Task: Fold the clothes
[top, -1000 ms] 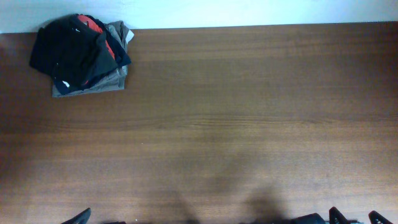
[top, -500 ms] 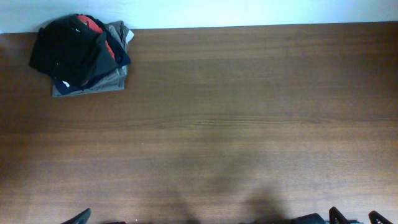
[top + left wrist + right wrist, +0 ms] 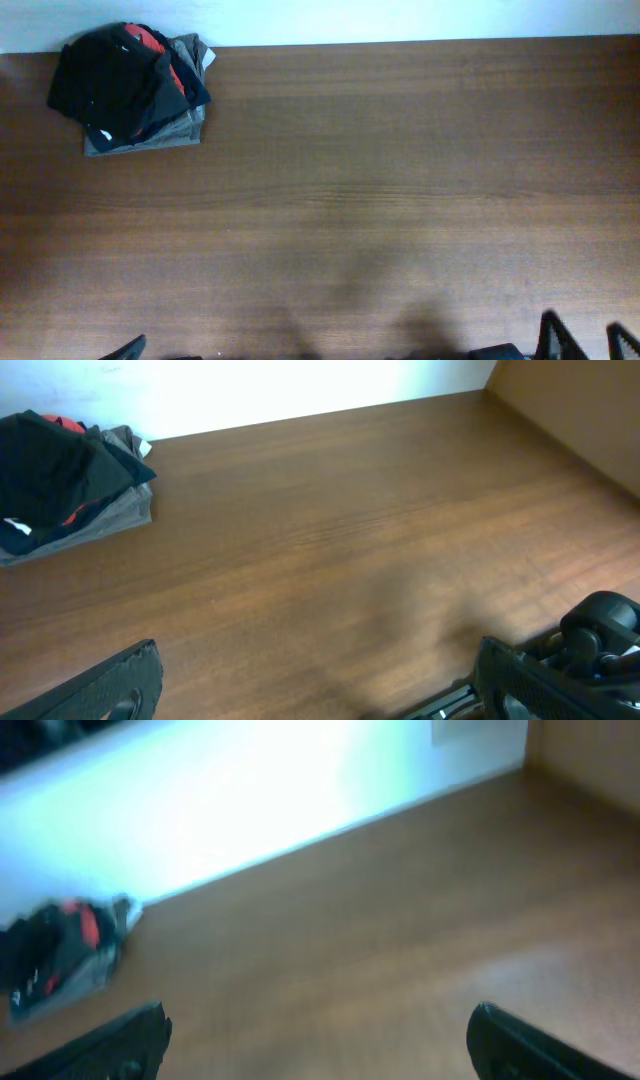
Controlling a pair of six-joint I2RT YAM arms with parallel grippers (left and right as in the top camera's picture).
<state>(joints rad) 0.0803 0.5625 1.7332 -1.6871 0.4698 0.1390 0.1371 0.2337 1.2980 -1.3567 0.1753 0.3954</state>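
Left hand [image 3: 318, 665]: released; its two fingers [image 3: 120, 682] are spread wide with only bare wood showing between them.
Right hand [image 3: 315, 1032]: released likewise, fingers [image 3: 520, 1046] well apart and grasping nothing; its wrist view is blurred.
Surface [image 3: 380, 200]: brown wood-grain top running forward from both hands to a white wall [image 3: 400, 18].
Black garment [image 3: 105, 75]: crumpled, not folded, on top of a pile far ahead and to the left of the left hand, and farther left again of the right hand. It is well apart from both. A small white mark shows near its near edge, but no lettering can be read.
Red garment [image 3: 150, 42]: in the same pile, showing at the black garment's far right edge.
Navy garment [image 3: 196, 95]: on the side of the pile towards the right hand, under the black one.
Grey garment [image 3: 140, 145]: lowest in the pile, folded flat, its edge showing on the side nearest the hands.
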